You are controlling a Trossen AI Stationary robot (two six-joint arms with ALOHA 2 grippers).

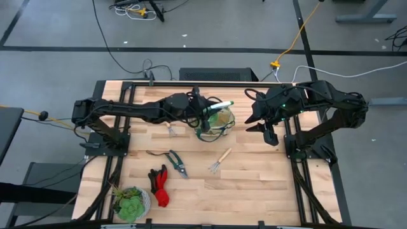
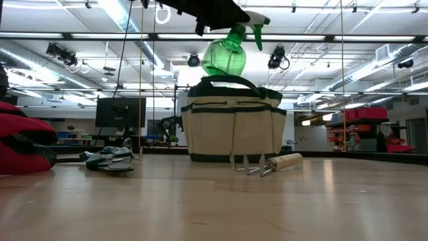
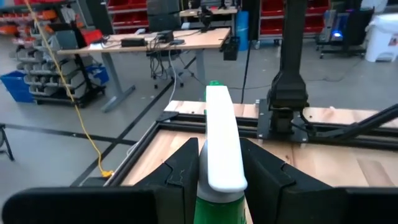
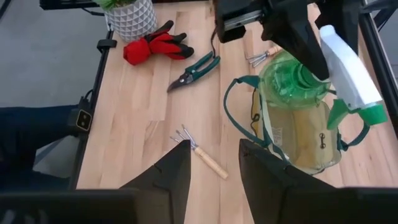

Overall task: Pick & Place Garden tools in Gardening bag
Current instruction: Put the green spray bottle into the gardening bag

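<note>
My left gripper [image 1: 202, 108] is shut on a green spray bottle [image 2: 225, 57] with a white head [image 4: 346, 65], which hangs over the open top of the tan gardening bag [image 2: 234, 130] at mid-table. My right gripper [image 4: 214, 171] hovers open and high to the right of the bag [image 1: 213, 125], with nothing between its fingers. One wooden-handled hand fork [image 1: 219, 161] lies flat near the bag, and another [image 1: 172, 129] lies to the bag's left. Green-handled shears [image 1: 177, 162] and red-and-black gloves [image 1: 159, 186] lie toward the near edge. My left gripper pinches the bottle's white spray head [image 3: 221, 149] between its two fingers, one on each side. The fingers [image 3: 180, 180] reach in about level from the table's left. The round green body [image 2: 225, 59] hangs upright below them, just above the bag's looped handles.
A leafy plant in a pale pot [image 1: 130, 203] stands at the near left corner. Black frame rails [image 1: 296, 159] run along the table's sides. Bare wood lies right of the bag and along the near edge.
</note>
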